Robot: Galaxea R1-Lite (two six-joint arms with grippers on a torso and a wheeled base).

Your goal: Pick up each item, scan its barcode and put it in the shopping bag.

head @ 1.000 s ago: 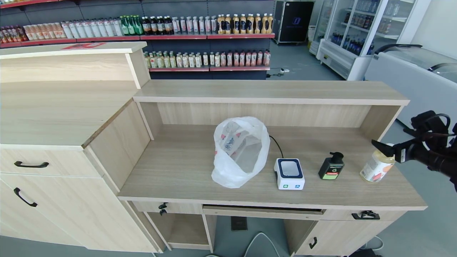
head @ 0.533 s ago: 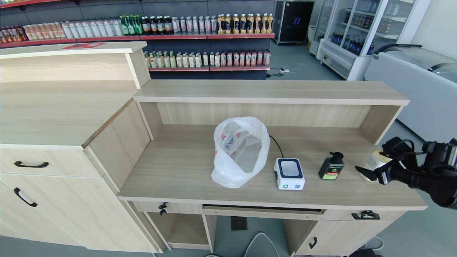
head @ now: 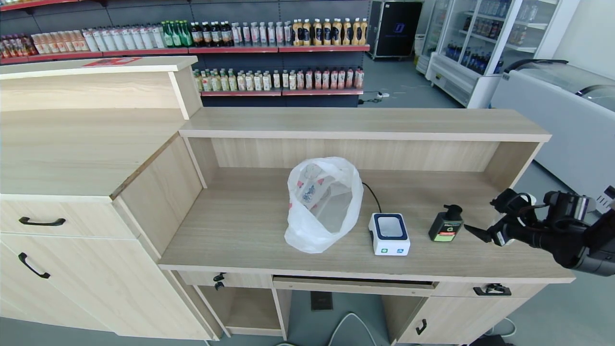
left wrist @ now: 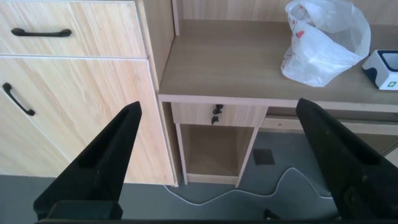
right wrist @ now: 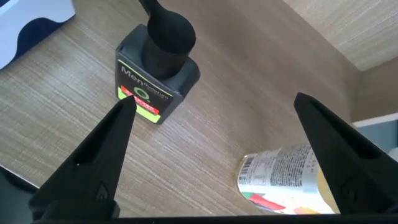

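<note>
Lowered and swung inward: right gripper (right wrist: pixel 214 101), spread wide, empty. Ahead, pump bottle (right wrist: pixel 158 68) and drink bottle (right wrist: pixel 283 177), both unscanned. One packet already in shopping bag (head: pixel 322 206).

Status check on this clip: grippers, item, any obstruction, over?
Left gripper open, low in front of the counter. Right gripper open over the labelled bottle, nothing gripped. Black pump bottle close beside it; shopping bag open past the scanner.

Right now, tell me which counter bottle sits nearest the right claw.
The pale plastic bottle with the barcoded label, between the fingers of the open right claw; the black pump bottle stands farther off.
</note>
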